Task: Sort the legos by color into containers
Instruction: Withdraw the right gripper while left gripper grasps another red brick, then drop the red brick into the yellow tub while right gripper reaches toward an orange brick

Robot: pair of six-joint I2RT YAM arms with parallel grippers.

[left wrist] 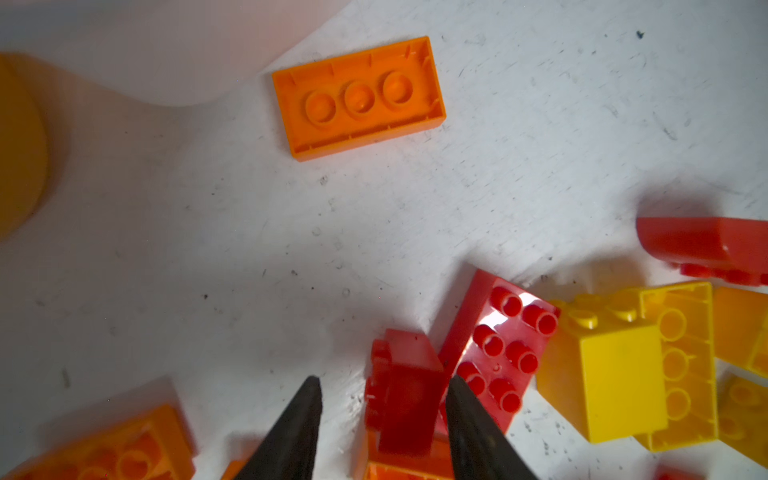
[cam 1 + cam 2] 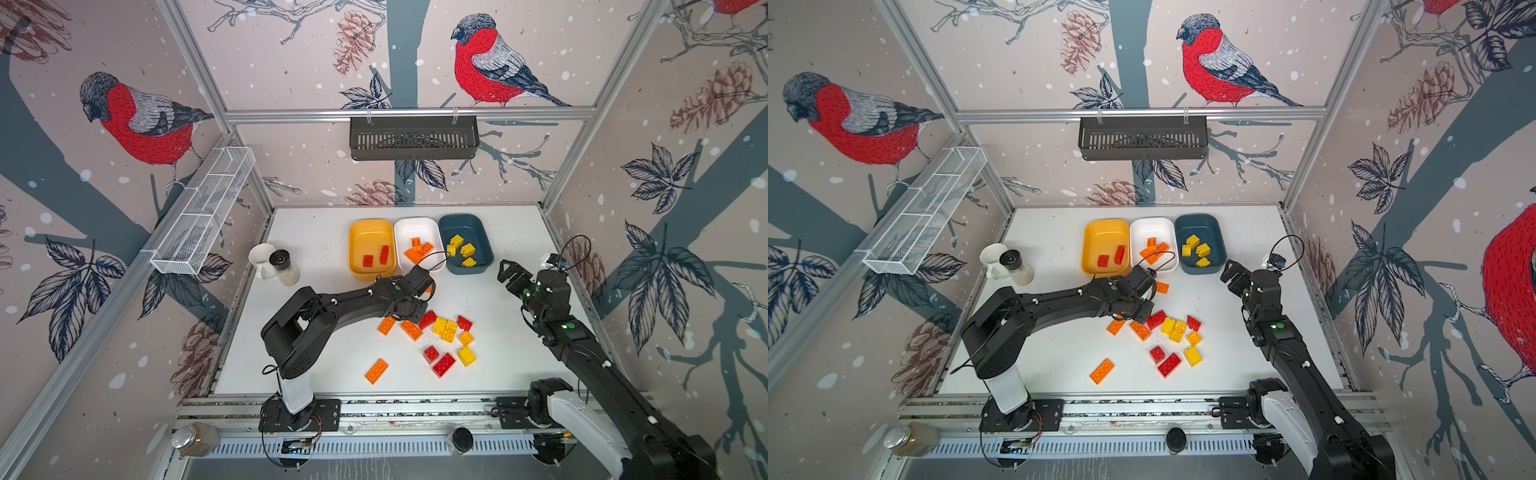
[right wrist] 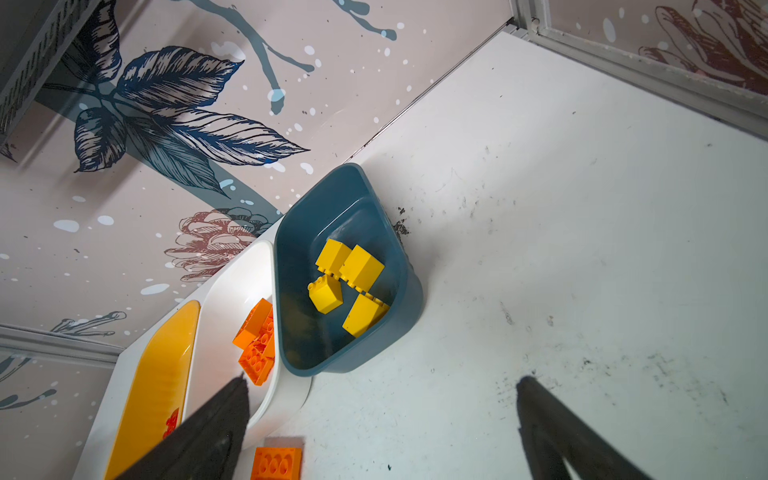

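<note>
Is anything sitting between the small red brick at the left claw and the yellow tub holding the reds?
Nothing visible does. Bare table runs from the small red brick, between the fingers of the left claw, to the yellow tub. An upturned orange plate lies off that line, nearer the white tub.

teal tub [image 2: 459, 227], yellow legos [image 2: 467, 249], bird-print walls [image 2: 291, 62]

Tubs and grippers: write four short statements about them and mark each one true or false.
1. The yellow-orange tub holds two red bricks. True.
2. The white tub holds yellow bricks. False: it holds orange bricks.
3. The right gripper grips a brick. False: it is open and empty, near the teal tub.
4. The left gripper's jaws straddle a small red brick. True.
</note>
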